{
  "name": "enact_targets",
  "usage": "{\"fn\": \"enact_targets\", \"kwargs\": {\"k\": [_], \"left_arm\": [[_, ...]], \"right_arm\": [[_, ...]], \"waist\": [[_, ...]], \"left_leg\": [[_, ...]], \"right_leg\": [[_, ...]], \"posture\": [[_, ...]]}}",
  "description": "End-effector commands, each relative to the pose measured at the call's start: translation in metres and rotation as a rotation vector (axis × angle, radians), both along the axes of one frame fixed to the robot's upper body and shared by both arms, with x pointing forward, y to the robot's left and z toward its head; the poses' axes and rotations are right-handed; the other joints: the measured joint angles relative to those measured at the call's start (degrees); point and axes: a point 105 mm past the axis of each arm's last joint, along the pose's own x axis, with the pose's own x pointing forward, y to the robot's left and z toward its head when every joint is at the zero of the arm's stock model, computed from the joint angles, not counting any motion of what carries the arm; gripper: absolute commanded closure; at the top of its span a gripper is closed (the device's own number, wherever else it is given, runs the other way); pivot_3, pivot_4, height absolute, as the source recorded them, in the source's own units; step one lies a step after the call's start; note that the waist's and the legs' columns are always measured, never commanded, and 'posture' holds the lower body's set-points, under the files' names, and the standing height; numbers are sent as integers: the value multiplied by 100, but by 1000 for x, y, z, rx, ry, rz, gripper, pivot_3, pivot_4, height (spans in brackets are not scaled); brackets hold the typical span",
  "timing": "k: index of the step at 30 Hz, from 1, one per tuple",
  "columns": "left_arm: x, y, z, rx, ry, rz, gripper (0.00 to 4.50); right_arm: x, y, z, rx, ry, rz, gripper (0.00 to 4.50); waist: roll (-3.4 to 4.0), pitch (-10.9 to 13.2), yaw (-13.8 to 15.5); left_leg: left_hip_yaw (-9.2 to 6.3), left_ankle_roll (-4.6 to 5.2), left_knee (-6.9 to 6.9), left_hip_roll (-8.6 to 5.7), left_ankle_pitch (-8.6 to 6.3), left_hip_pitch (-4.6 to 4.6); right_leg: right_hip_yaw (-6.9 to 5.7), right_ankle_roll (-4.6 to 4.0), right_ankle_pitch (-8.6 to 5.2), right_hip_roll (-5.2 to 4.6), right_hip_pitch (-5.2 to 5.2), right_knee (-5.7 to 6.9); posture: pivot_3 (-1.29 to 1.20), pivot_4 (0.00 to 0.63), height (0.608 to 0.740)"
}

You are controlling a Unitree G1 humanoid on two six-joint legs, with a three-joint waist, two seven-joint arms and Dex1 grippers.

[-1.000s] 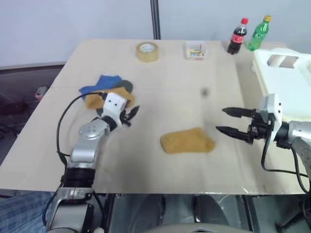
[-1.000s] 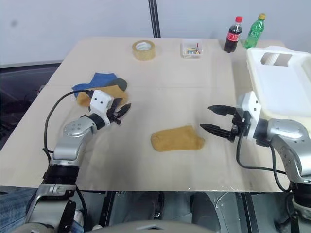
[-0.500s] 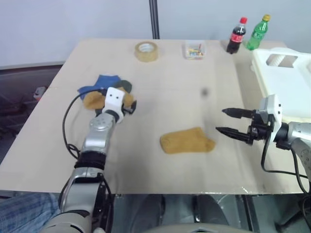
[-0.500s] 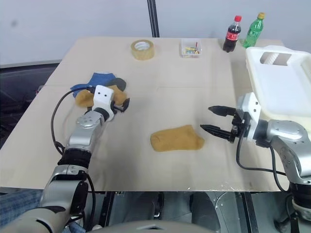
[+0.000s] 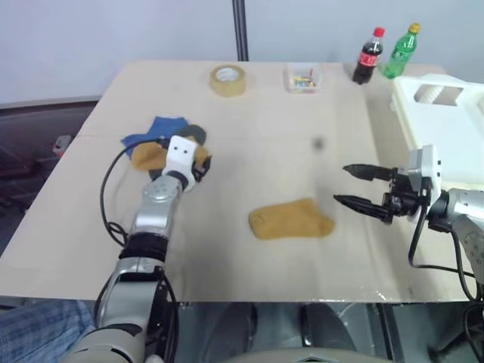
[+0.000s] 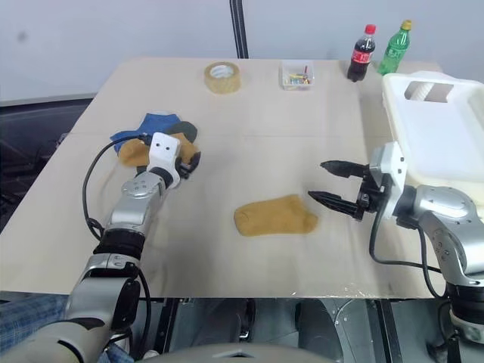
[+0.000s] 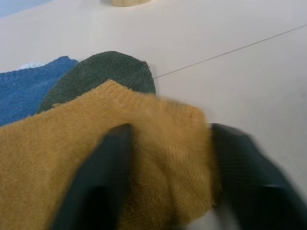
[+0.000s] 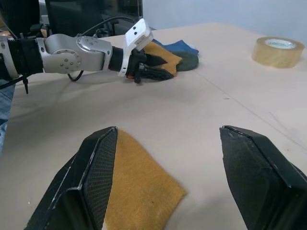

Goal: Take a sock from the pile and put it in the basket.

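Mustard knit fabric fills the gap between the left gripper [image 7: 165, 177]'s blurred black fingers, which are still closing on the near edge of the pile [image 5: 162, 144] at the counter [image 5: 287, 128]'s left; its blue and dark grey socks are half hidden beneath. A lone mustard sock [image 5: 291, 219] lies flat mid-counter. The right gripper [image 5: 357, 187] hovers released beside it. The cream plastic basket [image 5: 446, 121] is cut off at the right edge.

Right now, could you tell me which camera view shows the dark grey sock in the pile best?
The left wrist view: the dark grey sock sits close up, its rounded end clear of the mustard sock over it. The eye views and the right wrist view show just a small dark patch of it.
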Motion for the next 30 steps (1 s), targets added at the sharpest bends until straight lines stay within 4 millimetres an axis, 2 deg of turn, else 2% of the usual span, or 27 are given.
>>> {"fn": "enact_targets", "kwargs": {"k": [1, 5, 16, 23, 29, 30], "left_arm": [[-2, -3, 3, 2, -30, -8, 2995], [-4, -7, 8, -10, -55, -19, 2995], [-10, -32, 42, -83, -164, -73, 2995], [-17, -88, 29, -158, -66, -222, 2995], [-25, -147, 12, -281, 42, -357, 2995], [-28, -161, 10, -301, 60, -397, 2995]], "right_arm": [[-1, 1, 11, 10, -59, 16, 919], [0, 0, 10, 8, -63, 18, 919], [2, -1, 9, 11, -71, 12, 919], [3, -2, 11, 10, -85, 2, 919], [3, -7, 13, 3, -97, -24, 919], [3, -9, 14, -2, -100, -33, 919]], "waist": [[0, 0, 2], [0, 0, 7], [-1, 1, 12], [-1, 1, 27], [-2, 1, 25], [-3, 2, 25]], "left_leg": [[0, 0, 0, 0, 0, 0], [0, 0, 0, 0, 0, 0], [0, 0, 0, 0, 0, -2], [0, -1, 3, -1, 0, -3], [1, -1, 6, -1, 0, -3], [1, -1, 7, -1, 0, -3]], "right_leg": [[0, 0, 0, 0, 0, 0], [1, 0, 0, -1, 0, -1], [1, 0, 0, -2, 0, -1], [1, 0, 0, -1, 1, -1], [1, 0, 0, 1, 1, 0], [1, 0, 0, 1, 1, 0]], "posture": [[0, 150, 738], [0, 150, 738], [0, 150, 738], [0, 150, 738], [0, 150, 738], [0, 150, 738]]}}
